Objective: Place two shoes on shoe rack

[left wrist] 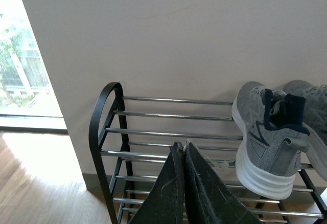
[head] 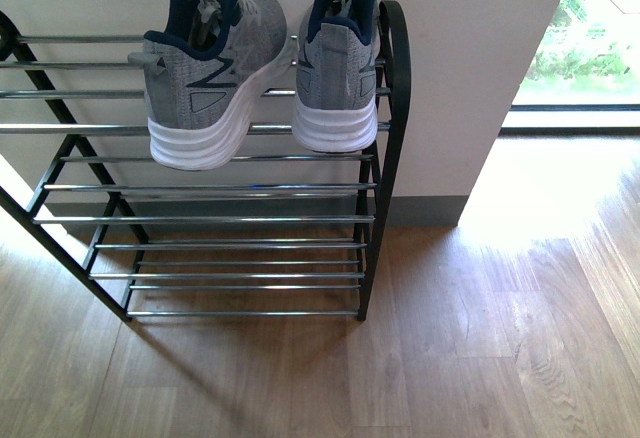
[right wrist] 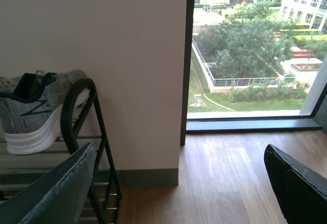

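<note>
In the front view, the shoe rack (head: 230, 220) is seen across the left and middle of the frame, set against a pale wall (head: 470, 48) on a wooden floor (head: 460, 358). Two grey shoes are carried on its upper bars at upper centre, heels toward the camera. The angled sneaker (head: 210, 78) is turned a little askew. The end sneaker (head: 338, 68) is set just beside the rack's arched right end, the two close together but apart. The lower bars are seen bare, and a window (head: 590, 38) is shown at upper right. Neither arm is in view here.

In the left wrist view, the left gripper (left wrist: 180, 147) is shown with its jaws pressed together and nothing held between them (only a thin seam is seen). Beyond it, the rack's other arched end and the angled sneaker (left wrist: 271, 137) are seen, white sole outward.

In the right wrist view, the right gripper (right wrist: 179, 155) is shown with its jaws spread wide, nothing between them. The end sneaker (right wrist: 36, 111) is seen resting on the bars just behind the arched end.
</note>
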Tool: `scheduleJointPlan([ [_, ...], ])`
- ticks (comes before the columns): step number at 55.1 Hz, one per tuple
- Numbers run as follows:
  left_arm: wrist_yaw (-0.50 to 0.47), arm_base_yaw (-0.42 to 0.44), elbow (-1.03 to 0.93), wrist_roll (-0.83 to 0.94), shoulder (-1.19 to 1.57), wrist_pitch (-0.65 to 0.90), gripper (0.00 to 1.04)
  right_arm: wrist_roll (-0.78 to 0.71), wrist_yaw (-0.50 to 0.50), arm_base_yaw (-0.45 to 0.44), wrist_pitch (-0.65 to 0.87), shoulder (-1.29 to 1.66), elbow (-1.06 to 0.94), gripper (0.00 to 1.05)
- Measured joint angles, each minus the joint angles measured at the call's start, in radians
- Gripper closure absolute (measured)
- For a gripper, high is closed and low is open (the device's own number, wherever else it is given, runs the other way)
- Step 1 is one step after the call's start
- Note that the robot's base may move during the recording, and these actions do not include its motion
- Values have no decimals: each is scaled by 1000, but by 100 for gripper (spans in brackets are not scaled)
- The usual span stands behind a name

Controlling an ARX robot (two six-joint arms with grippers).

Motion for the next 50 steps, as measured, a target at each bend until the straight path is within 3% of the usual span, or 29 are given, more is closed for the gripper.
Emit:
scheduleJointPlan([
  [50, 1, 0, -34, 0, -581, -529, 104, 0, 0, 0, 0, 0, 0, 9],
])
